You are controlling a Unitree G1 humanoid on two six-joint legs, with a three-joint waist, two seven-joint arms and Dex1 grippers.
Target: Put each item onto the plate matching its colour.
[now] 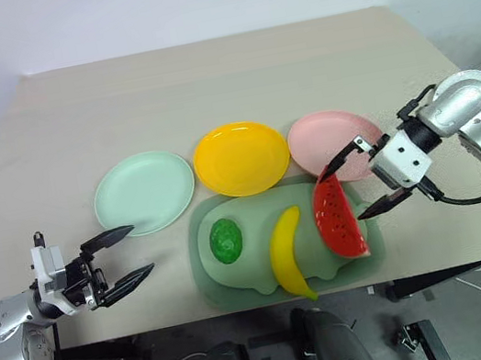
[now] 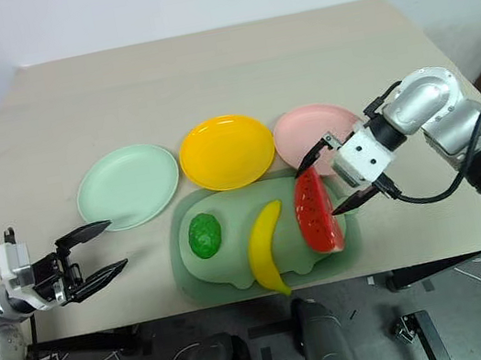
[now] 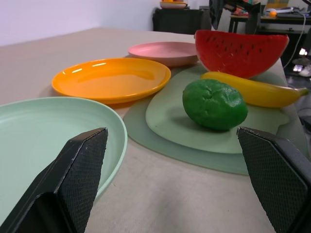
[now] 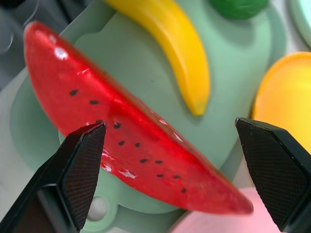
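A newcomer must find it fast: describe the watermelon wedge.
On the sage-green mat at the table's near edge lie three toy foods. The watermelon wedge is the one on the robot's right, beside the banana, nearest the pink plate: red, black-seeded.
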